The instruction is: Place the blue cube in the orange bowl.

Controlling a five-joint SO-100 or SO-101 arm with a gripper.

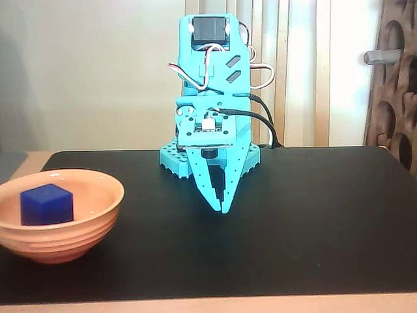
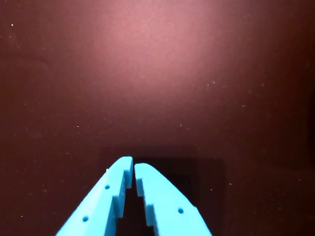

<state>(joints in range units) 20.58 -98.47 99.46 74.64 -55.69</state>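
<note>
While blue cube fills orange bowl — gripper closed, well apart.

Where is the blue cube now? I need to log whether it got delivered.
In the fixed view the blue cube sits inside the orange bowl at the table's left edge, apart from the shut end effector.

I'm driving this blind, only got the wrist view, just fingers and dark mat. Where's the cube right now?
Observer: The cube sits inside the bowl in the fixed view.
Operator: Where's the bowl from the arm?
Observer: At the left edge of the fixed view, well apart from the gripper.
Operator: Is the gripper holding anything?
Observer: No, it is shut and empty, tips pointing down just above the mat.
</note>
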